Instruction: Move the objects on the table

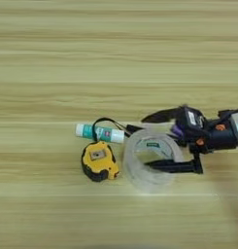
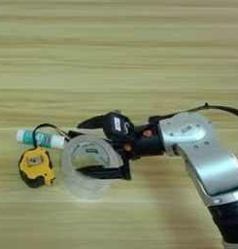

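Tabletop (image 1: 115,44) of pale wood with brown grain stripes fills both views. Fingers (image 2: 89,146) of the right arm are spread apart, the near one hovering above the clear tape roll (image 2: 86,168), the far one just beyond its rim. Left of them lie the glue stick (image 2: 40,139) and tape measure (image 2: 36,167).

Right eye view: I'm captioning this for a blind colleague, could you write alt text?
The robot's right hand hovers over a clear tape roll on a wooden table, fingers spread, one above the ring. Left of it lie a yellow tape measure and a white-green glue stick.
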Robot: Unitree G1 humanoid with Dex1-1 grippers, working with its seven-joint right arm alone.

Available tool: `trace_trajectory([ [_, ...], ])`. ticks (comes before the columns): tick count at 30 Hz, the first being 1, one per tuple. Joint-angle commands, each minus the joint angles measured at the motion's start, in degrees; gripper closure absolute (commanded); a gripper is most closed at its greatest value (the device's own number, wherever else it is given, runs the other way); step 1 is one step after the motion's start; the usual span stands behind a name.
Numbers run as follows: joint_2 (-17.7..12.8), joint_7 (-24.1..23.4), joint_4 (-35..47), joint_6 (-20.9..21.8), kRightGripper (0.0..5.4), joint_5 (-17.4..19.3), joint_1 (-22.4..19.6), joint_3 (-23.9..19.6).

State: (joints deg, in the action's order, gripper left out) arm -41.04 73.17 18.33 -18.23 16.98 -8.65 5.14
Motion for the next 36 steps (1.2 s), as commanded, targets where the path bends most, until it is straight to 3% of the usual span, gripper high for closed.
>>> trace_trajectory([
  [1,-0.45,-3.0,1.42,1.71,0.05,2.04,-2.2,-4.03],
  [21,3.18,-8.64,-4.59,3.67,0.05,4.54,-2.14,-10.13],
  [30,7.74,-14.9,-8.58,6.6,0.05,4.5,-5.5,-11.91],
  [36,8.44,-16.3,-12.51,8.21,0.05,3.46,-6.77,-12.2],
])
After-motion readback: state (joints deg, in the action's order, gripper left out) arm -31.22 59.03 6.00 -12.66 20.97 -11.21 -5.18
